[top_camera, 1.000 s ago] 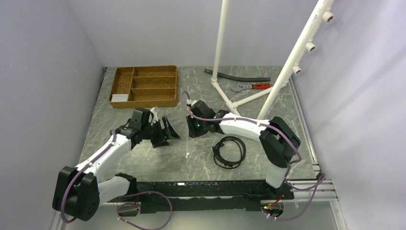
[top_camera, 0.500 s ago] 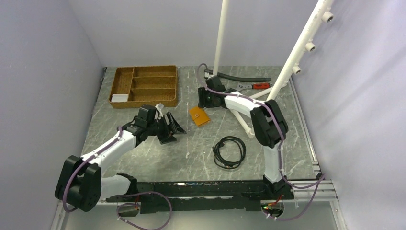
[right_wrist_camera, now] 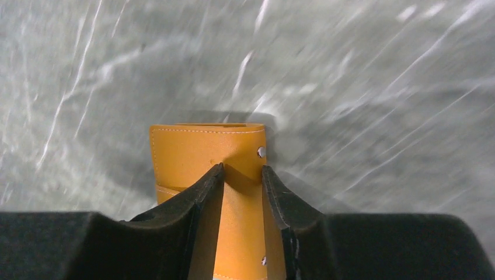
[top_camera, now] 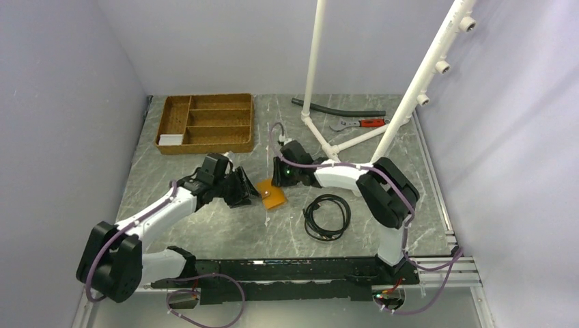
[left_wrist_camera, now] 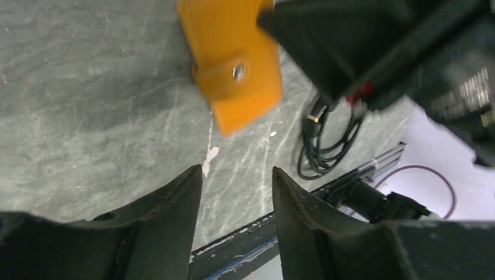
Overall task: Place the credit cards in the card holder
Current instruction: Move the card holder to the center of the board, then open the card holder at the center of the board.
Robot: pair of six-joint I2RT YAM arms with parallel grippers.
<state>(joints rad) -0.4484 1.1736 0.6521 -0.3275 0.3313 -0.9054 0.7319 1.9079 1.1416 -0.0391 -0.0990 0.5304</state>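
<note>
The orange card holder (top_camera: 272, 196) hangs tilted just above the table, between the two arms. My right gripper (top_camera: 278, 183) is shut on its upper end. In the right wrist view the fingers (right_wrist_camera: 204, 186) clamp the orange leather (right_wrist_camera: 198, 146) near its snap, around my gripper point (right_wrist_camera: 242, 168). My left gripper (top_camera: 247, 190) is open and empty, just left of the holder. In the left wrist view its jaws (left_wrist_camera: 235, 175) stand apart below the holder (left_wrist_camera: 233, 64). One whitish card (top_camera: 171, 139) lies in the tray's near-left compartment. No dark cards show.
A brown wooden compartment tray (top_camera: 205, 143) stands at the back left. A coiled black cable (top_camera: 327, 216) lies right of the holder and also shows in the left wrist view (left_wrist_camera: 327, 146). A white pipe frame (top_camera: 328, 143), a black hose (top_camera: 338, 109) and a red-handled tool (top_camera: 362, 124) are at the back right.
My right gripper swung from the back by the pipe frame down, holding the card holder. The holder moved toward the front left. My left gripper shifted slightly.
</note>
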